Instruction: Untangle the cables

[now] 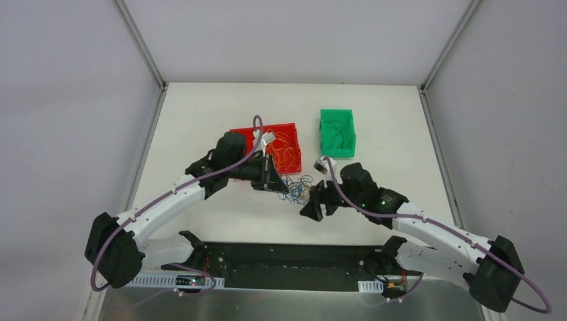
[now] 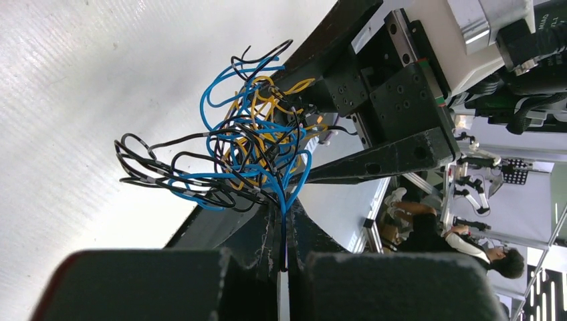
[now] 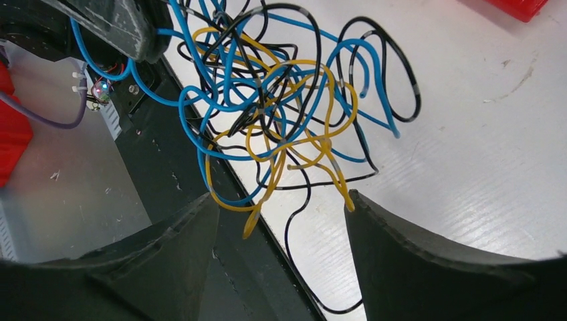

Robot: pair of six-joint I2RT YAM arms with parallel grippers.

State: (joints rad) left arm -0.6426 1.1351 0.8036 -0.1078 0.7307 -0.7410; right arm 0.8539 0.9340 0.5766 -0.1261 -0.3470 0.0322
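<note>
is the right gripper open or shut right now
Open: the right gripper shows its fingers wide apart in its wrist view, with the cables ahead of them, unpinched.

The right claw (image 3: pixel 281 200) has its two dark fingers (image 3: pixel 414 261) spread wide apart along the bottom edge. Above the gap hang the cables (image 3: pixel 281 114), a loose knot of blue, yellow and black strands. One yellow end and one black loop dip between the fingers. At upper left, blue strands run under the left claw (image 3: pixel 127 27). The white desk (image 3: pixel 481 147) lies behind the knot on the right.
</note>
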